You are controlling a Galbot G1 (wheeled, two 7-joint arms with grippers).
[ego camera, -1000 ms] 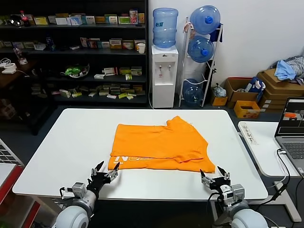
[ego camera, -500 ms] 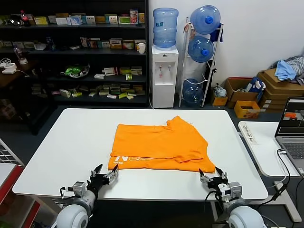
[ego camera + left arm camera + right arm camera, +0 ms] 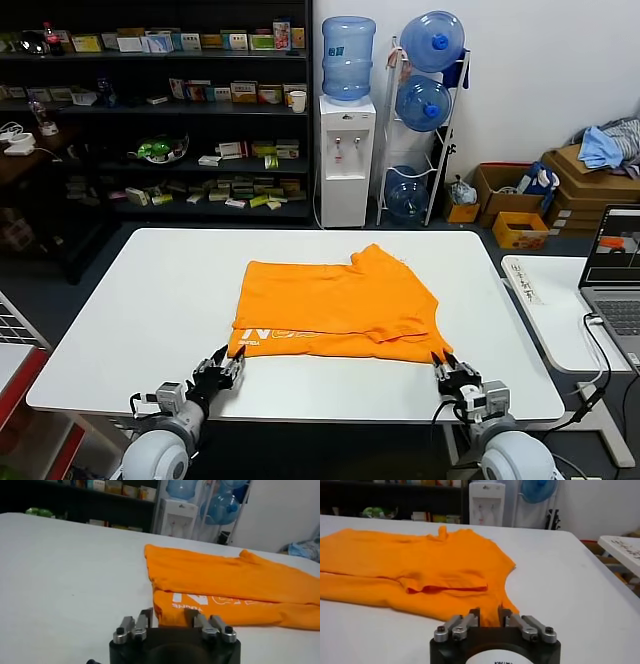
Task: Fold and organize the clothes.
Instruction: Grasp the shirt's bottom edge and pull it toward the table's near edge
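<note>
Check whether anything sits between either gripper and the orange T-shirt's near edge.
Nothing visible does. The left gripper and right gripper both sit at the near corners of the orange T-shirt, fingers closing, with only bare white table around them.

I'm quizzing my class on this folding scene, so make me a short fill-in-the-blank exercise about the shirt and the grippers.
1. The T-shirt lying on the table is bright ____.
2. The lettering printed on it is ____.
3. The left gripper sits at the shirt's near-left corner, and the right gripper at its near-____ corner.
4. Both grippers' fingers are ____.

Missing words: orange; white; right; closing
</note>
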